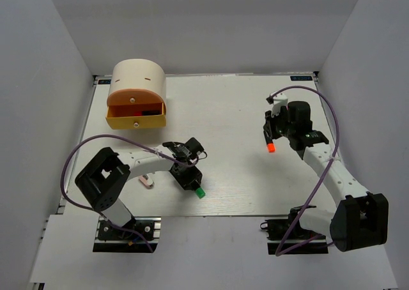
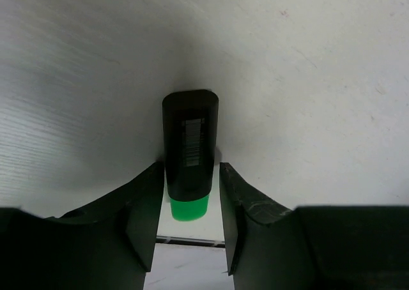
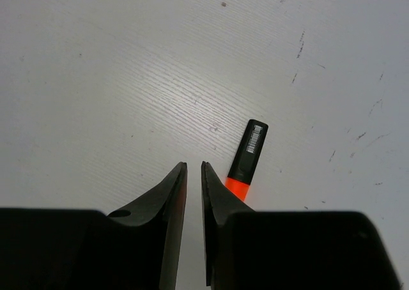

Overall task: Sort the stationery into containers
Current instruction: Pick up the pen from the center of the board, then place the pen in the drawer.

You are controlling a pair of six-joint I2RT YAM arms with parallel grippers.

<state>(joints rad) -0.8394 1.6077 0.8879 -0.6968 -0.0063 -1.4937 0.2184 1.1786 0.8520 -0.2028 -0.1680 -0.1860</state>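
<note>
**Left closing on green highlighter, yellow drawer open**

Left gripper (image 2: 190, 172) is closing on the green highlighter (image 2: 190, 140), fingers on both flat sides. The long axis runs away from the organizer (image 1: 137, 73), with the green cap at the end farther from it. It sits well off the organizer's front-right (resting on the table).

The left arm is far closer to the organizer, so I judge the carry goes back and left to the drawer mouth.

Right gripper (image 3: 193, 175) has its fingers nearly together and holds nothing. The orange highlighter (image 3: 249, 156) lies flat just beside it, far right of the organizer, cap toward the fingers.

The yellow drawer (image 1: 128, 121) is pulled out at the organizer's front with something dark (image 1: 151, 113) inside, too small to name. The orange drawer (image 1: 124, 98) above looks pushed in, contents hidden. An eraser (image 1: 148, 183) lies on the table out front of the organizer.
</note>
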